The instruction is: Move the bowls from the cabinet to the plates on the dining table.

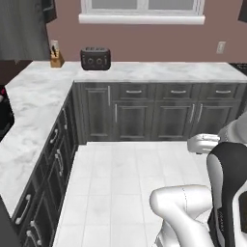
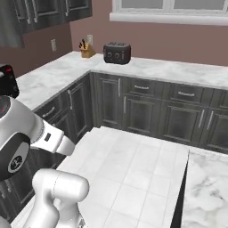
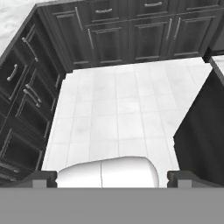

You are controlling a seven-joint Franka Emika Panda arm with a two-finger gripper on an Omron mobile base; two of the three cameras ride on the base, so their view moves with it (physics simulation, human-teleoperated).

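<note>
My gripper [image 3: 112,177] points down at the white tiled floor, its two dark fingertips [image 3: 43,178] set wide apart at the bottom of the hand view; it is open and holds nothing. The cabinet [image 2: 44,13] hangs on the wall at the upper left of the right base view, its dark panelled doors shut. A corner of the dining table [image 2: 209,187] shows at the lower right, white veined marble on a dark base [image 3: 201,131]. The bowls and the plates are out of view.
An L-shaped marble worktop [image 1: 38,96] over dark drawer cabinets [image 1: 154,111] wraps the corner ahead. On it stand a black toaster [image 1: 95,58] and a knife block [image 1: 56,58], with a dark appliance [image 2: 6,80] at the left. Tiled floor [image 1: 130,178] lies between worktop and table.
</note>
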